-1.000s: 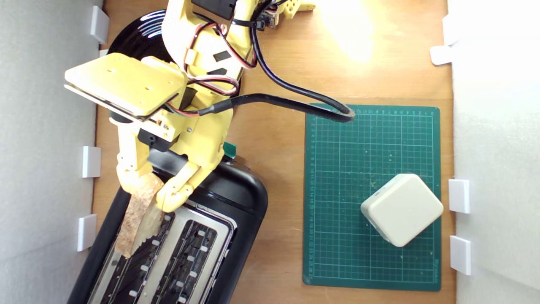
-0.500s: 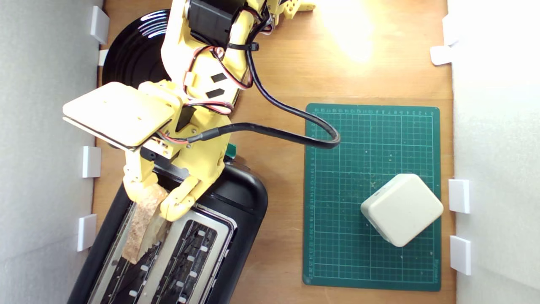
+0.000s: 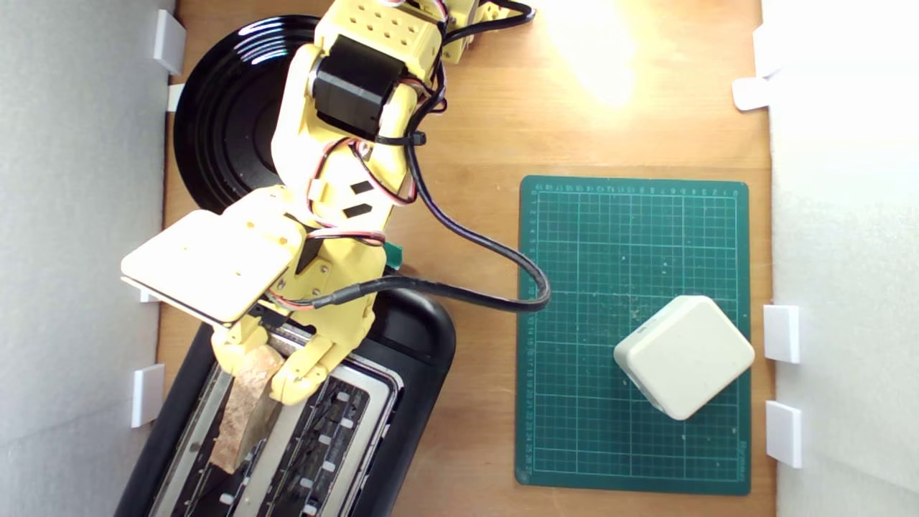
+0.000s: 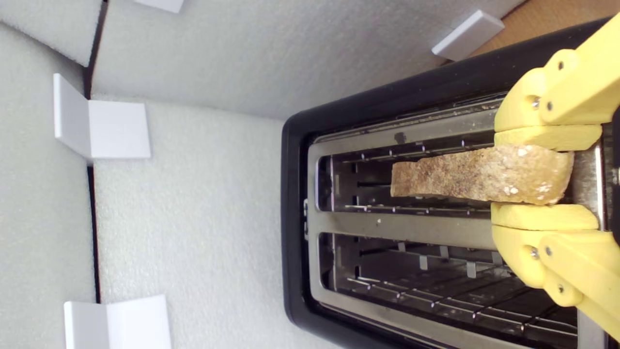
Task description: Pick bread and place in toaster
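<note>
Wooden desk (image 3: 474,445), white foam walls on either side. My claw (image 3: 267,373) is clamped on the bread (image 3: 244,413) at its thick crust end, both yellow fingers (image 4: 545,138) pressed against the slice. The bread sits edge-on, lowered into one long slot of the toaster (image 3: 416,337), the slot nearer the foam wall; the second slot is empty. At 12 o'clock from the claw, the black plate (image 3: 215,129). Toward 3 o'clock, a green cutting mat (image 3: 596,244) carrying a cream block (image 3: 683,357).
</note>
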Robot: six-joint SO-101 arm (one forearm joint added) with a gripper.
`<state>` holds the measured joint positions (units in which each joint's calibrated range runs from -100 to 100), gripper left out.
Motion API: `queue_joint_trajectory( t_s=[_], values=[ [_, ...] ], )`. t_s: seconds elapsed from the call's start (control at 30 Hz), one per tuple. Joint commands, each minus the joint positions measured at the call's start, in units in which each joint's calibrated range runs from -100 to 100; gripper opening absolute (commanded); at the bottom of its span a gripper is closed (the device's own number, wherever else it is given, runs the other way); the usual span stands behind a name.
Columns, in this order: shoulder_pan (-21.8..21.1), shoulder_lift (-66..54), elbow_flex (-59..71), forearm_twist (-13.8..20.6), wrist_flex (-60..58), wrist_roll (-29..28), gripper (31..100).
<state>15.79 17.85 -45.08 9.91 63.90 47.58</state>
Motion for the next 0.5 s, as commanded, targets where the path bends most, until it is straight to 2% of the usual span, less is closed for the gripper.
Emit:
queue_joint_trajectory(
  t_s=[0.0,0.1,0.27,0.47],
  values=[
    [-0.56,0.29,-0.63,-0.48,0.01,-0.16,57.5],
    [-0.56,-0.3,-0.63,-0.48,0.09,-0.63,59.5],
    [-0.4,-0.63,-0.72,-0.48,0.18,0.47,75.9],
    [-0.48,-2.79,-0.72,-0.48,0.18,1.26,80.0]
  ],
)
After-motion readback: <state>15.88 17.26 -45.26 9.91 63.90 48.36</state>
